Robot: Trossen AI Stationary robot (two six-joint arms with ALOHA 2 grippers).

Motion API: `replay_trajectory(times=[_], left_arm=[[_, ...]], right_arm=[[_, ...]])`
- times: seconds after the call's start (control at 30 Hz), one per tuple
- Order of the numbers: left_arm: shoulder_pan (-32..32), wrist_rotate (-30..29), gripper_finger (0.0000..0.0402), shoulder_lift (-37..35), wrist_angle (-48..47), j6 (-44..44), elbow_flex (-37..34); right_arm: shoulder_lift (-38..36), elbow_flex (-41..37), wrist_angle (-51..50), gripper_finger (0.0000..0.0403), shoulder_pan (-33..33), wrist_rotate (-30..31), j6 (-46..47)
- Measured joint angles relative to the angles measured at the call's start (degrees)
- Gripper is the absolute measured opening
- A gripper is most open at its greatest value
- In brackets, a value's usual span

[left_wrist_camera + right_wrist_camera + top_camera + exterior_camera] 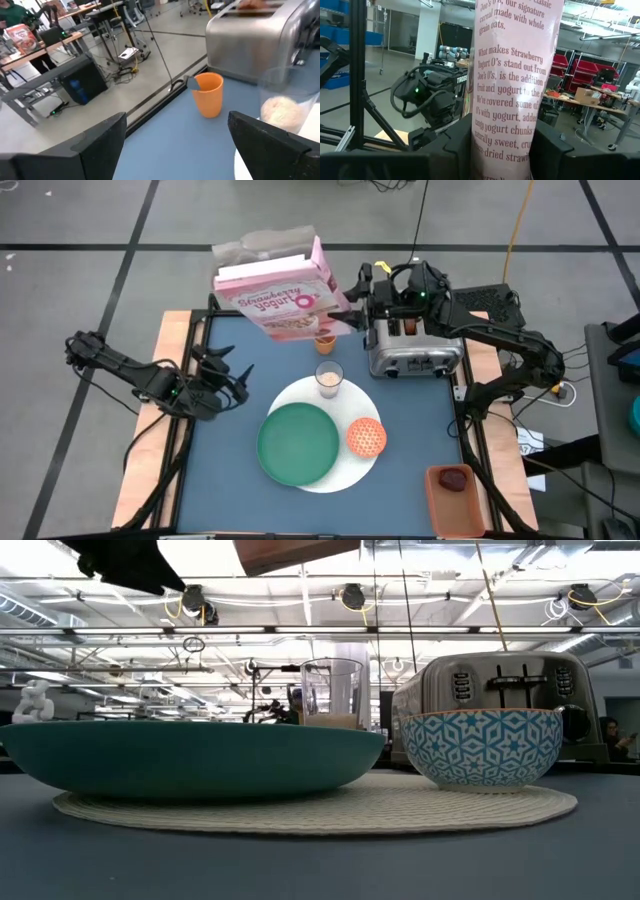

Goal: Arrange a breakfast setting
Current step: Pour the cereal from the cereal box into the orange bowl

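My right gripper (pixel 347 314) is shut on the pink cereal box (pixel 275 292), which hangs above the table's far edge. The green round plate (pixel 298 442) and the small orange bowl (pixel 366 436) rest on the larger white disc (pixel 335 472). The milk glass (pixel 329 376) stands on the disc's far rim, and the orange cup (pixel 324 340) stands on the table beyond it. The dark-red fruit (pixel 455 479) lies in a brown tray. My left gripper (pixel 175 145) stands open at the table's left, pointing toward the cup (pixel 209 94), with nothing between its fingers. My right gripper pinches the cereal box at its narrow printed side (pixel 492 150), one finger on each broad face. The fingers come roughly level from the table's right side, at the box's right edge (pixel 335 308). The box is lifted clear and tilted, its front face up.
A metal toaster (pixel 412 345) stands at the far right, close to the cup and under the right arm. The brown tray (pixel 440 515) sits at the near right corner. Bare blue table (pixel 215 460) lies left of the plate and along the near edge.
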Motion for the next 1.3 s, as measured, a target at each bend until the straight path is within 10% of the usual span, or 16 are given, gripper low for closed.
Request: replay_trajectory(times=[0.47, 0.63, 0.87, 1.3], left_arm=[[0.7, 13.8, 0.0351, 2.3, 27.1, 28.4, -0.3], [5.6, 26.2, 0.0351, -0.8, 50.5, 39.5, -11.2], [16.9, 39.9, 0.0351, -6.6, 72.7, 41.0, -25.5], [34.9, 62.4, 0.0351, -0.8, 83.9, 36.4, -26.3]], right_arm=[[0.0, 0.0, -1.7, 0.0139, 0.0, -0.1, 0.0], [0.0, 0.0, -2.2, 0.0139, 0.0, -0.1, 0.0], [0.0, 0.0, -2.1, 0.0139, 0.0, -0.1, 0.0], [0.0, 0.0, -2.1, 0.0139, 0.0, -0.2, 0.0]])
